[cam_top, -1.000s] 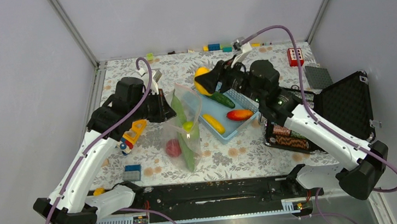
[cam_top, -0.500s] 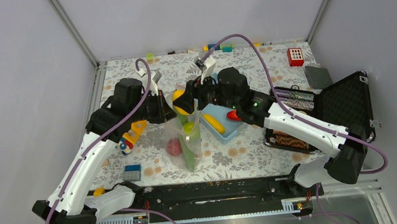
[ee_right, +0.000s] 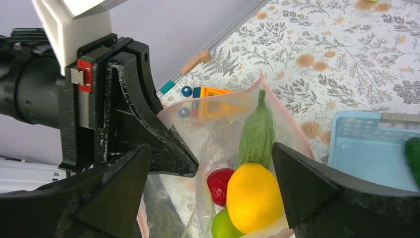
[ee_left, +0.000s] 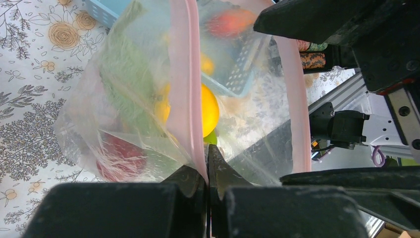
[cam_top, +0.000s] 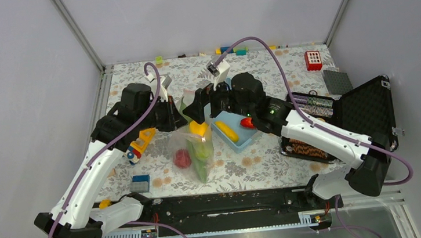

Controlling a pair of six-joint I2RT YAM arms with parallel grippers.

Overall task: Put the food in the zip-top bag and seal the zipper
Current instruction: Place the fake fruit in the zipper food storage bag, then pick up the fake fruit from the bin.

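Left gripper (ee_left: 208, 171) clamped on the zipper (ee_left: 185, 74), holding the zip-top bag (cam_top: 196, 149) mouth-up; right gripper (ee_right: 213, 183) spread wide, empty, directly over the mouth; lemon (ee_right: 252, 196) sat inside below it; banana (cam_top: 226, 131) lay in the basket (ee_right: 366, 148) just right of the bag, nearer the right arm.

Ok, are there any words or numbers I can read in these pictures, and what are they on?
No text can be read anywhere.
red box: white marks on top, too small to read.
packets in the black case: patterned print, too blurred to read.
zip-top bag: no print shows on it.
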